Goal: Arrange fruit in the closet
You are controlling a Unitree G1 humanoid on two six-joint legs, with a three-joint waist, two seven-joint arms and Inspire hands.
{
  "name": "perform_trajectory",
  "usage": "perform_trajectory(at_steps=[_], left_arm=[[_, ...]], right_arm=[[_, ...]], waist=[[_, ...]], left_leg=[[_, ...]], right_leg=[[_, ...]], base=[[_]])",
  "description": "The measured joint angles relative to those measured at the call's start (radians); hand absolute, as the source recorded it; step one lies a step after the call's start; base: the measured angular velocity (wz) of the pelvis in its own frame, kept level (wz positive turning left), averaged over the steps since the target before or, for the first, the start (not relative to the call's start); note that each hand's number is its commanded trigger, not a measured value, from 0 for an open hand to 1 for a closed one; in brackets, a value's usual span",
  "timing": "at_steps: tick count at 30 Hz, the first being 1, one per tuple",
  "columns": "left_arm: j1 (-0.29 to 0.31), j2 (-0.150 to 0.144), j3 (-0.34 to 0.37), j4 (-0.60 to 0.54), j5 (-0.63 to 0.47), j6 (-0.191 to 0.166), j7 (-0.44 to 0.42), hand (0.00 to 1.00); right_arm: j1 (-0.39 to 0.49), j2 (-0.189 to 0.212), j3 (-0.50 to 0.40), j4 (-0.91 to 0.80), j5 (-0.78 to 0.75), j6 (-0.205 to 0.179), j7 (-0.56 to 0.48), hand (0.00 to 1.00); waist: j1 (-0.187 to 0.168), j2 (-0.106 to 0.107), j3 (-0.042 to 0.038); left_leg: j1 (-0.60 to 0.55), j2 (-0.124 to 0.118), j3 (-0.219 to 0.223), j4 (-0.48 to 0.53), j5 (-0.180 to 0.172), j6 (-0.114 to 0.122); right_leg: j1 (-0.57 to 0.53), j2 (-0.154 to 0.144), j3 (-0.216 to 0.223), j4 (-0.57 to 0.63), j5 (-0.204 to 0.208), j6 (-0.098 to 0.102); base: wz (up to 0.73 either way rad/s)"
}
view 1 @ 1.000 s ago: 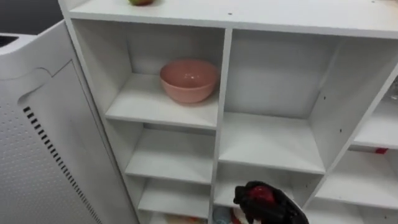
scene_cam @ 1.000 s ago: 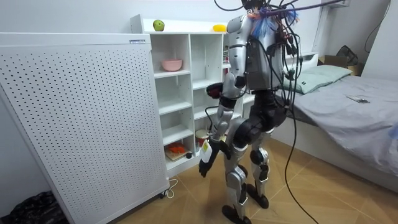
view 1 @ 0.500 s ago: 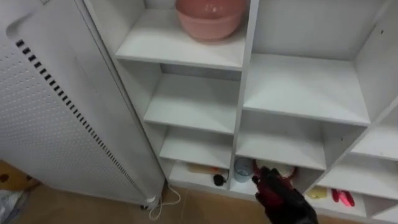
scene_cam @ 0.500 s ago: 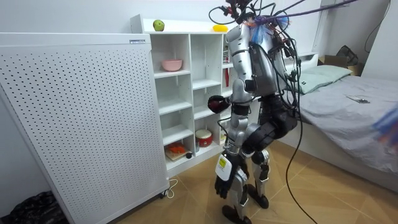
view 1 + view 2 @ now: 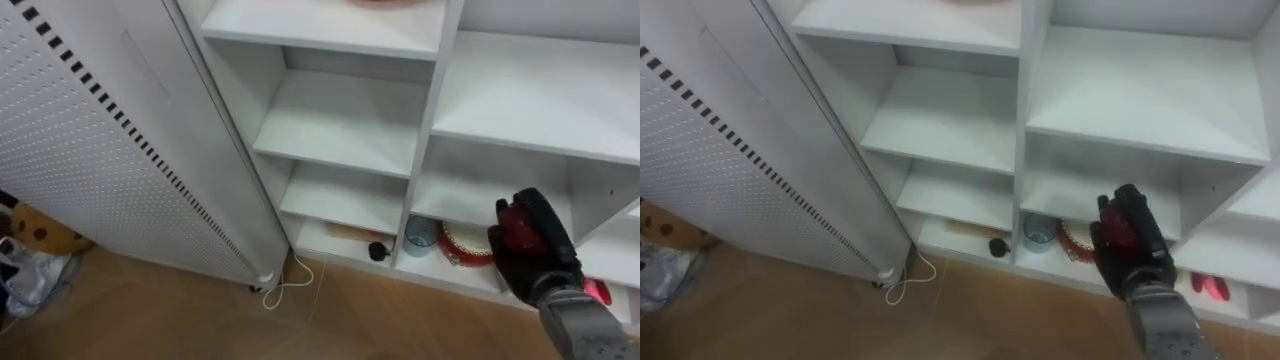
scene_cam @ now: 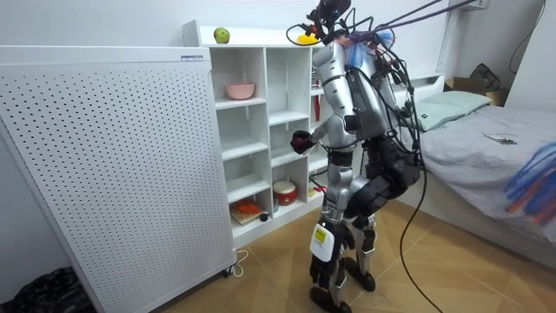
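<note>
My right hand (image 5: 535, 258) is shut on a red fruit (image 5: 513, 231), held in front of the lower compartments of the white closet (image 5: 340, 125). The same hand (image 5: 1132, 248) and fruit (image 5: 1119, 231) come in from the lower right. In the room view I stand facing the closet (image 6: 265, 130) with this hand (image 6: 301, 142) raised at mid-shelf height. A green fruit (image 6: 221, 36) and a yellow fruit (image 6: 306, 38) lie on the closet's top. My left hand (image 6: 321, 263) hangs low beside my legs.
A pink bowl (image 6: 241, 90) sits in an upper left compartment. The bottom shelf holds a bluish cup (image 5: 421, 233), a red round drum (image 5: 464, 246) and a small dark object (image 5: 377, 250). A white perforated panel (image 5: 90, 130) stands on my left, a bed (image 6: 486, 148) on my right.
The eye view has tilted down from the upper shelves to the lower ones and the floor. My right hand keeps the red fruit. My left arm has swung in towards my legs.
</note>
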Motion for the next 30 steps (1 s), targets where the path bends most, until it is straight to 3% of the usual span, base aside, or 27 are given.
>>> perform_trajectory(at_steps=[8,10,11,12,13,22,30], left_arm=[[0.001,-0.004,0.000,-0.005,0.001,0.003,0.005,0.00],[0.002,-0.005,0.000,-0.013,0.002,0.008,0.005,0.00],[0.004,-0.004,0.002,-0.020,0.002,0.010,0.005,0.00],[0.009,-0.003,0.002,-0.027,0.002,0.011,0.005,0.00],[0.012,-0.003,0.002,-0.032,0.002,0.011,0.005,0.00],[0.080,-0.003,0.002,-0.069,0.002,0.007,0.003,0.00],[0.092,-0.003,0.001,-0.078,0.002,-0.014,0.003,0.00]], right_arm=[[-0.110,-0.050,-0.029,-0.001,-0.008,-0.035,-0.099,1.00],[-0.126,-0.072,-0.030,-0.001,-0.008,-0.040,-0.115,1.00],[-0.128,-0.086,-0.030,-0.003,-0.007,-0.042,-0.127,0.89],[-0.129,-0.095,-0.031,-0.004,-0.008,-0.046,-0.140,0.20],[-0.129,-0.097,-0.031,-0.004,-0.008,-0.051,-0.146,0.00],[-0.130,-0.106,-0.038,-0.018,-0.011,-0.105,-0.233,0.00],[-0.130,-0.106,-0.038,-0.086,-0.020,-0.136,-0.297,0.00]], waist=[[0.008,0.012,-0.0039],[0.014,0.025,-0.0046],[0.021,0.027,-0.0061],[0.026,0.029,-0.0071],[0.027,0.029,-0.0072],[0.035,0.031,-0.0083],[0.044,0.034,-0.0104]], left_leg=[[-0.029,0.002,0.010,0.033,-0.010,0.007],[-0.033,0.000,0.011,0.047,-0.013,0.010],[-0.033,-0.003,0.014,0.053,-0.015,0.012],[-0.033,-0.006,0.018,0.057,-0.017,0.012],[-0.033,-0.007,0.020,0.060,-0.018,0.013],[-0.036,-0.004,0.040,0.080,-0.026,0.013],[-0.036,0.000,0.041,0.096,-0.027,0.014]], right_leg=[[-0.037,-0.008,0.005,0.039,-0.002,-0.002],[-0.041,-0.017,0.004,0.054,-0.008,-0.004],[-0.046,-0.021,0.008,0.066,-0.012,-0.004],[-0.051,-0.026,0.013,0.077,-0.017,-0.003],[-0.054,-0.030,0.015,0.085,-0.020,-0.005],[-0.076,-0.037,0.033,0.118,-0.025,-0.010],[-0.071,-0.035,0.033,0.121,-0.025,-0.010]], base=[[0.00],[0.02],[0.04],[0.00],[0.00],[-0.02],[0.00]])
